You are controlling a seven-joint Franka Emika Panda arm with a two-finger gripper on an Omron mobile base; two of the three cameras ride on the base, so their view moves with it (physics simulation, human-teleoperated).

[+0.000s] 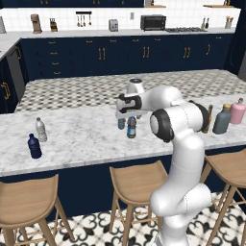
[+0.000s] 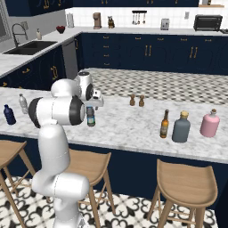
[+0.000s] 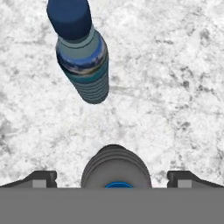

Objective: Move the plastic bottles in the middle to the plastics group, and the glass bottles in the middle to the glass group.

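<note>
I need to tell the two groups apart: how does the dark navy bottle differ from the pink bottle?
The dark navy bottle is small and squat, at the counter's left end; the pink bottle is wider, pale, at the right end. Both stand upright on the marble counter.

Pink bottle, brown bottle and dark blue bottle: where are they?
Pink bottle (image 2: pixel 209 125): right base view, its body.
Brown bottle (image 2: pixel 164 125): right base view, its label.
Dark blue bottle (image 1: pixel 34 147): left base view, its body.

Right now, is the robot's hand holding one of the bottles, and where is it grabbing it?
Nothing is held yet. The gripper is open, its fingertips standing wide on either side of the grey bottle with the blue cap below it, not touching.
</note>
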